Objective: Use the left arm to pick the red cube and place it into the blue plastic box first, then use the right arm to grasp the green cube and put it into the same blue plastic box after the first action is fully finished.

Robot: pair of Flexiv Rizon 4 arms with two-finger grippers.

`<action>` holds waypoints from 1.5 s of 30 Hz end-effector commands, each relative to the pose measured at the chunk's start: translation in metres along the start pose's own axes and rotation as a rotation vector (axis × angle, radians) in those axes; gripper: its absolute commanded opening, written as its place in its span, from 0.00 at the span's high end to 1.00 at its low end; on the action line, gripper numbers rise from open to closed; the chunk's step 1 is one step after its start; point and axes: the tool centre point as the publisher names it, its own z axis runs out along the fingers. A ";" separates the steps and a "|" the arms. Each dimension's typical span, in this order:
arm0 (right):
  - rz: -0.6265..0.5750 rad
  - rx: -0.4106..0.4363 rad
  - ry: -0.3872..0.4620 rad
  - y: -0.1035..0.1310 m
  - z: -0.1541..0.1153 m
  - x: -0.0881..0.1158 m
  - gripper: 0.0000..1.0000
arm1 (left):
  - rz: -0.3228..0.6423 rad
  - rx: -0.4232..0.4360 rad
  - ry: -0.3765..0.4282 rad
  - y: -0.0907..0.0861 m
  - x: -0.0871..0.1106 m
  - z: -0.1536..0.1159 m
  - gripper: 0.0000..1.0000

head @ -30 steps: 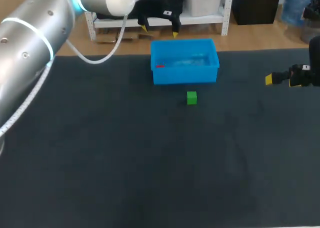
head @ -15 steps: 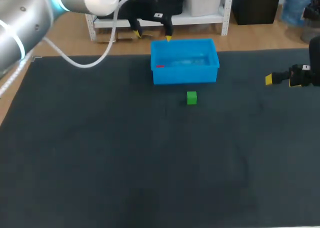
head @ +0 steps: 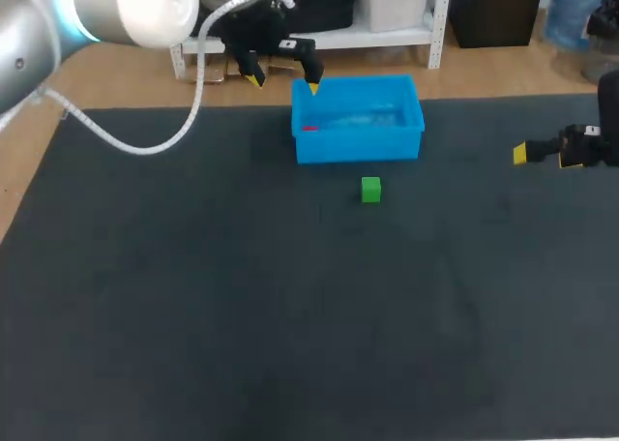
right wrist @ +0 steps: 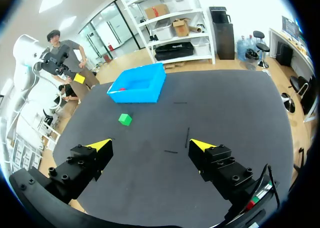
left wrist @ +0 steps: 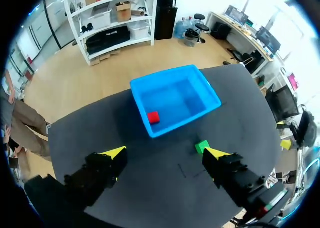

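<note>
The red cube (head: 309, 127) lies inside the blue plastic box (head: 358, 147), in its left corner. The green cube (head: 371, 190) sits on the dark mat just in front of the box. My left gripper (head: 283, 83) hangs open and empty above the box's far left corner. In the left wrist view, the red cube (left wrist: 153, 117) and the box (left wrist: 186, 94) lie ahead of my left gripper (left wrist: 165, 153), and the green cube (left wrist: 201, 146) is close by one fingertip. My right gripper (head: 542, 153) stands open and empty at the table's right side, well away from the green cube (right wrist: 125, 119) and the box (right wrist: 135, 97).
The dark mat (head: 242, 306) covers the whole table. Only the box and the green cube rest on it. My left arm (head: 87, 6) comes in across the far left corner, with its cable looping over the mat's back edge.
My left gripper has swung left from behind the box to its far left corner, and the arm has drawn back toward the left. The right arm and both cubes stay put.
</note>
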 end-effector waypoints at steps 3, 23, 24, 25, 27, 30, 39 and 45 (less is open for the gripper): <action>-0.001 0.000 0.001 0.000 0.000 0.000 0.00 | 0.008 0.031 -0.208 0.008 0.017 -0.009 0.00; -0.001 0.000 0.001 0.000 0.000 0.000 0.00 | 0.057 0.113 -0.221 0.030 0.053 -0.024 0.00; -0.001 0.000 0.001 0.000 0.000 0.000 0.00 | 0.057 0.114 -0.221 0.031 0.055 -0.025 0.00; -0.001 0.000 0.001 0.000 0.000 0.000 0.00 | 0.058 0.116 -0.220 0.032 0.056 -0.025 0.00; -0.001 0.000 0.001 0.000 0.000 0.000 0.00 | 0.062 0.120 -0.218 0.034 0.060 -0.027 0.00; -0.001 0.000 0.001 0.000 0.000 0.000 0.00 | 0.071 0.126 -0.215 0.036 0.065 -0.029 0.00; -0.001 0.000 0.001 0.000 0.000 0.000 0.00 | 0.097 0.141 -0.203 0.041 0.077 -0.034 0.00; -0.001 0.000 0.001 0.000 0.000 0.000 0.00 | 0.107 0.144 -0.194 0.041 0.084 -0.034 0.00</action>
